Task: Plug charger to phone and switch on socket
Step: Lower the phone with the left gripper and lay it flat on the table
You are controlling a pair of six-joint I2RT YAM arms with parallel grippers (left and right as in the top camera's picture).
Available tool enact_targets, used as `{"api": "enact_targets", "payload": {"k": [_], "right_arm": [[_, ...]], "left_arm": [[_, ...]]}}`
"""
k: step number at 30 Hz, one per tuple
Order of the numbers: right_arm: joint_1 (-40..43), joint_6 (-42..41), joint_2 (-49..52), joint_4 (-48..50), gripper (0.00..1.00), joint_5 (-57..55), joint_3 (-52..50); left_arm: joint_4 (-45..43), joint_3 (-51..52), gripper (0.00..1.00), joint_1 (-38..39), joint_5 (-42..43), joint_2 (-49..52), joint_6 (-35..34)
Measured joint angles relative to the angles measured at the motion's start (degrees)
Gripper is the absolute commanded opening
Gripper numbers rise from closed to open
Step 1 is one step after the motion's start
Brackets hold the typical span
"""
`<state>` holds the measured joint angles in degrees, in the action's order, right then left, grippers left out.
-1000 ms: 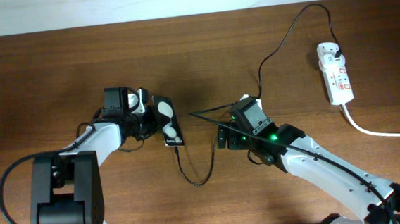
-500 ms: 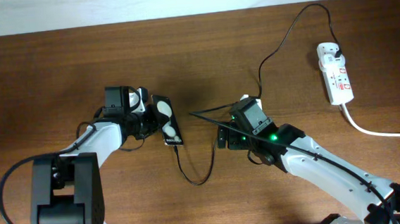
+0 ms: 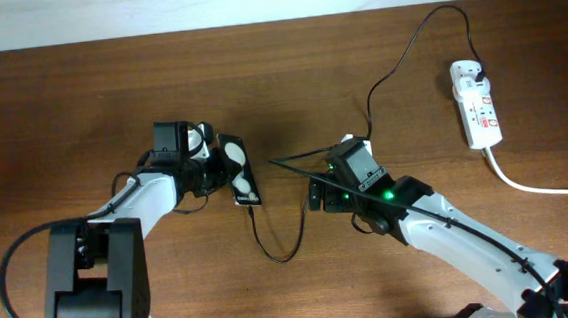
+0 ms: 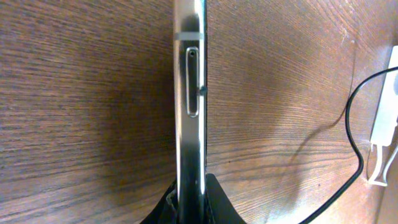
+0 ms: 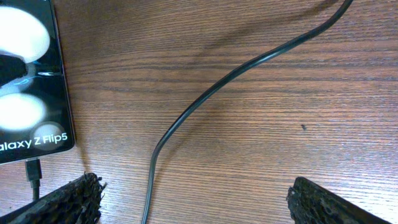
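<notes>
One charger (image 5: 249, 62) tip against the phone (image 5: 37, 81) end.

a dark brown wood-grain table (image 3: 80, 103) meets a pale strip (image 3: 154, 13) along its far edge.

Just one readable string: "Galaxy Z Flip5", small white print on the glossy black screen of the phone (image 5: 34, 81), along the screen's lower end in the right wrist view. Leading "G" clipped by the left frame edge, rest crisp. Brand and model only, nothing else legible on that screen.

From overhead, same print visible as a tiny white smear at the phone's near end, not legible at that size.

Red markings on the white power strip (image 3: 477, 103), overhead: too small to read, can't tell whether text or symbols.

Left wrist view: phone's metal side edge only, nothing legible on it.
</notes>
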<state>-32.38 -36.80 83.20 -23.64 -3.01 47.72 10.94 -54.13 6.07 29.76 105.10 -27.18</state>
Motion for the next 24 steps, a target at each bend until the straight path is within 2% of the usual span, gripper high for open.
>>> {"api": "enact_targets", "payload": {"k": [24], "right_arm": [[0.0,0.0,0.0,0.0,0.99,0.0,0.0]], "left_arm": [[0.5,0.1,0.28,0.3,-5.3,0.1,0.6]]}}
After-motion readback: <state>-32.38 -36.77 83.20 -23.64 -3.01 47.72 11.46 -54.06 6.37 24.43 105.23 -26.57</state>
